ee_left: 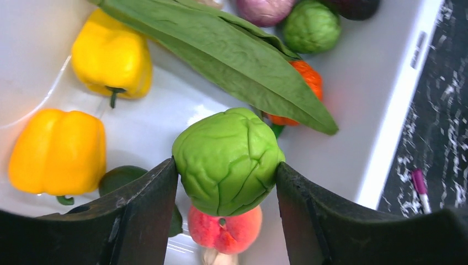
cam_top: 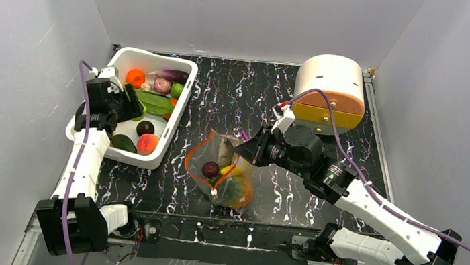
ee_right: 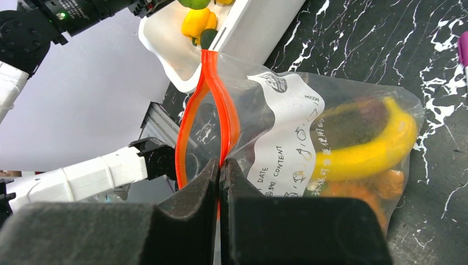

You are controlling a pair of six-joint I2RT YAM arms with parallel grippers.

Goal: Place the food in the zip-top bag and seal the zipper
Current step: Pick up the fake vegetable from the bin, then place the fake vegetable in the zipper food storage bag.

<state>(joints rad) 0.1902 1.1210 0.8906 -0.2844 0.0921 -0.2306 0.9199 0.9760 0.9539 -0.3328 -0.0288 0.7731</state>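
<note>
Two pincers, two jobs. My left pincer [ee_left: 225,170] is closed on a knobbly green plastic toy fruit [ee_left: 227,146], both fingers touching its sides, over the yellow toy peppers [ee_left: 58,152] in the white rectangular plastic tub [ee_left: 386,127]. My right pincer [ee_right: 221,168] is clamped on the thin orange-red zipper strip [ee_right: 212,94], holding up one lip of the clear floppy zip-top bag [ee_right: 336,94]. The bag lies on the black marbled table [cam_top: 303,107] between the tub and my right arm, with a yellow toy banana [ee_right: 381,149] inside.

To do this well I should lift straight up past the long green leaf [ee_left: 237,55] and the tub wall, carry the fruit over the mouth, and release low. Between rim and bag I see only table top, but the mouth is a narrow loop.
</note>
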